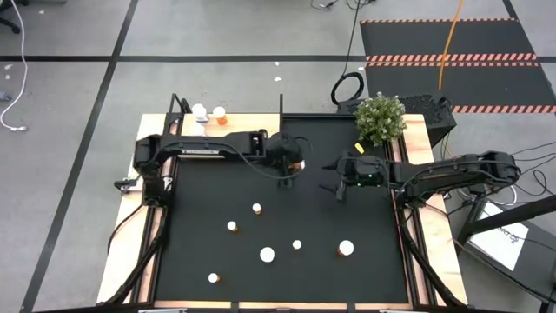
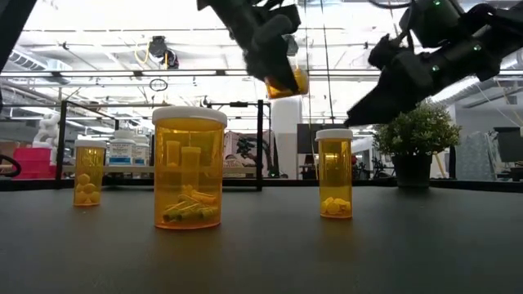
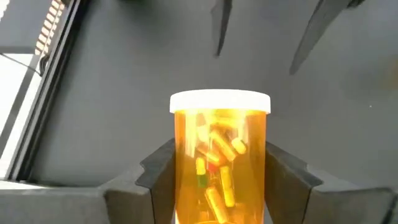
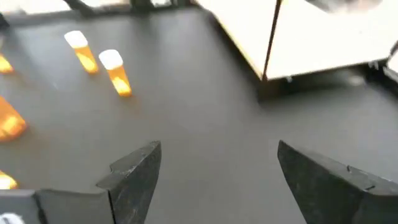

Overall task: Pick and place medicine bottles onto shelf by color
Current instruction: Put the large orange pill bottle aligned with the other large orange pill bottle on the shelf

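Medicine bottles: one orange bottle [image 3: 220, 162] is pinched between the left gripper [image 1: 294, 163] fingers and held in the air above the black mat [image 1: 287, 269], near the mat's far edge.
Progress: early, by my reading. Two bottles stand on the shelf, one white [image 1: 199, 111] and one orange with a white cap [image 1: 220, 113]; a third is in hand; six caps show loose on the mat's near half.
Left to do: carry the held bottle to the shelf, then the six on the mat.
Shelf: flat pale wood board [image 1: 243, 120] at the far left of the table, thin black metal posts at its edges.
Mat: matte black, smooth, covers most of the table.
Right gripper: [image 4: 217, 174] hangs empty above the mat near the plant [image 1: 380, 117], fingers spread wide apart.
Widest bottle: [image 2: 189, 170] squat clear-orange plastic cylinder, white cap, capsules lying at the bottom.
Slim bottles: [image 2: 334, 174] and [image 2: 89, 171], the same clear orange, holding small yellow tablets.
Held bottle: clear-orange wall, flat white cap, mixed yellow capsules inside.
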`<state>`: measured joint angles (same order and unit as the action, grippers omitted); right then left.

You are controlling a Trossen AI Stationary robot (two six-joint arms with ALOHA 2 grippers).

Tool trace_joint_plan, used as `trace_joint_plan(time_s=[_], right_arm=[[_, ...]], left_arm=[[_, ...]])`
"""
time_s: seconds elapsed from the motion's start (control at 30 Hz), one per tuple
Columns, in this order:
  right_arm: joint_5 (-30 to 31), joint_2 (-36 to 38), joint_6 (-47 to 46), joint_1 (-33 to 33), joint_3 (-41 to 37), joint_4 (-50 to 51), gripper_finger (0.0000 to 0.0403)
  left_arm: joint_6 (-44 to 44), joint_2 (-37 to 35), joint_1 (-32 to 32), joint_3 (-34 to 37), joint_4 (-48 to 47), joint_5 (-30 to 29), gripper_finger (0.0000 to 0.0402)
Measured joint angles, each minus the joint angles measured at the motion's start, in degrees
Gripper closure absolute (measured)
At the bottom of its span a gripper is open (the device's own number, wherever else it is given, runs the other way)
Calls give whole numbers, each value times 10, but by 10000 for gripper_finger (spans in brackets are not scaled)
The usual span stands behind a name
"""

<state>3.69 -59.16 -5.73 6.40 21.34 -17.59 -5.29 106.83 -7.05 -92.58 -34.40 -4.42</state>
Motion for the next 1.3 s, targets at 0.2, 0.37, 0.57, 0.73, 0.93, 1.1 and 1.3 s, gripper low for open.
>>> trace_joint_plan(time_s=[0.2,0.37,0.57,0.73,0.93,1.1,1.3], right_arm=[[-27,0,4,-11,-60,-198,87],[-23,0,4,-9,-85,-286,87],[-40,-17,1,10,-48,-317,87],[-100,-62,-15,32,1,-309,87],[-138,-137,-8,43,69,-299,87],[-159,-168,7,45,102,-304,87],[-170,-172,22,45,108,-297,87]], left_arm=[[16,-59,0,167,270,54,201],[60,-81,1,283,613,109,200],[73,-69,-4,325,786,130,200],[67,-63,-4,326,804,134,199],[74,-43,0,325,848,136,199],[76,-24,7,325,859,136,199],[71,-22,11,325,842,136,199]])
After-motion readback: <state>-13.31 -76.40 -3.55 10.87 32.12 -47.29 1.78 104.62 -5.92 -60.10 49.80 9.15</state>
